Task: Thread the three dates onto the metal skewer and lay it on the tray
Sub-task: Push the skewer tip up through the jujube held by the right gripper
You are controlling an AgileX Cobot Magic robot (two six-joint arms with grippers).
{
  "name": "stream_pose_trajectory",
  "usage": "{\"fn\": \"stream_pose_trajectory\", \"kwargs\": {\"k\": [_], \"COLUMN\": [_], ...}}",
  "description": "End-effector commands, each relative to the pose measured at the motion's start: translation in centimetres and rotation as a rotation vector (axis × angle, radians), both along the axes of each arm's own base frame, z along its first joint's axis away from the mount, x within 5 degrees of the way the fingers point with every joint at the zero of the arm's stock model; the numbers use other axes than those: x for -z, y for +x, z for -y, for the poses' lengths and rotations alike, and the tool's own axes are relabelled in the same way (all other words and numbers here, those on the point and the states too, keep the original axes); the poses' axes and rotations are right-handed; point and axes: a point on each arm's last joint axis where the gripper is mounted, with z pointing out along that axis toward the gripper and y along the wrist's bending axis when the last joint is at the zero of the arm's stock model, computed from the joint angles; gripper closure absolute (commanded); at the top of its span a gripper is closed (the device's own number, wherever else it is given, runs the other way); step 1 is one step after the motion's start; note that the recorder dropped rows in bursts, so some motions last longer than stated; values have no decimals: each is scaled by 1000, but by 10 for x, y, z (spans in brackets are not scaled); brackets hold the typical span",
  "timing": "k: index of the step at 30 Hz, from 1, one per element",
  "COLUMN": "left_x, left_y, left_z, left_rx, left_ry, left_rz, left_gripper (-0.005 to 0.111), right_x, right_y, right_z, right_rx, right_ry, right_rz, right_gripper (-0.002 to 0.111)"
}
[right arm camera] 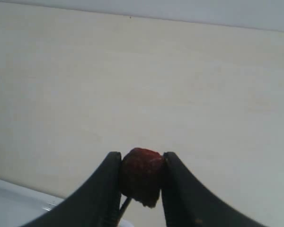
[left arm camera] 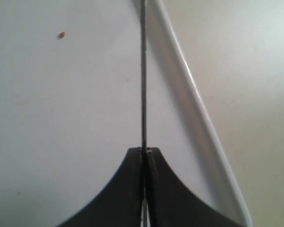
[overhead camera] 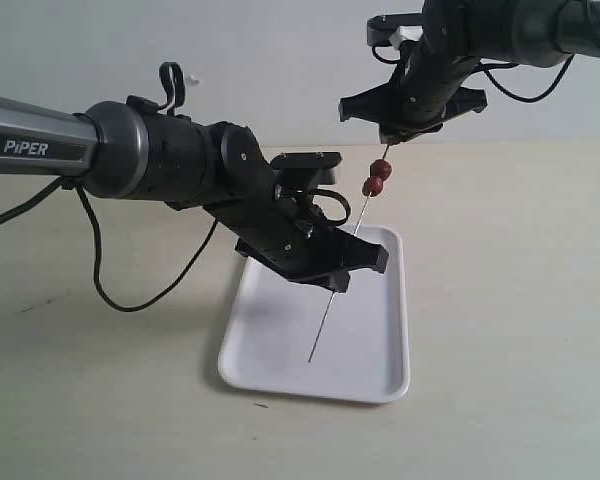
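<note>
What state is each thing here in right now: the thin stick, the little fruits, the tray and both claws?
skewer: tilted, lower tip above the tray, not laid down yet.
dates: threaded near the skewer's upper end.
held date: pinched at the top.
tray: lying flat on the table.
left gripper: shut on the skewer.
right gripper: shut on the held date.

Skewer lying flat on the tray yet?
No, the metal skewer slants steeply over the tray, clamped in the shut left tool rather than lying down.
</note>
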Motion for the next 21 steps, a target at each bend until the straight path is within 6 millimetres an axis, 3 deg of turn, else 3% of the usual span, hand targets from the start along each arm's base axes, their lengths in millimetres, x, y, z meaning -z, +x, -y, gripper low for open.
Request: {"fn": "stream_pose_trajectory", "kwargs": {"k": [1,21], "left_x": [-4,-6], "left_y": [0,-3], "left_z": [1,5], "left_rx": [-6,22], "left_ry": [-14,-65], "left_rz": [-6,-23], "left_gripper": [107,107], "right_x": [-11,-11], "right_y": [0,0], "right_z": [3,3], "right_rx": [-3,-4], "right_ry": [-4,-6], "right_rz": [29,27], "right_gripper": [80,80]}}
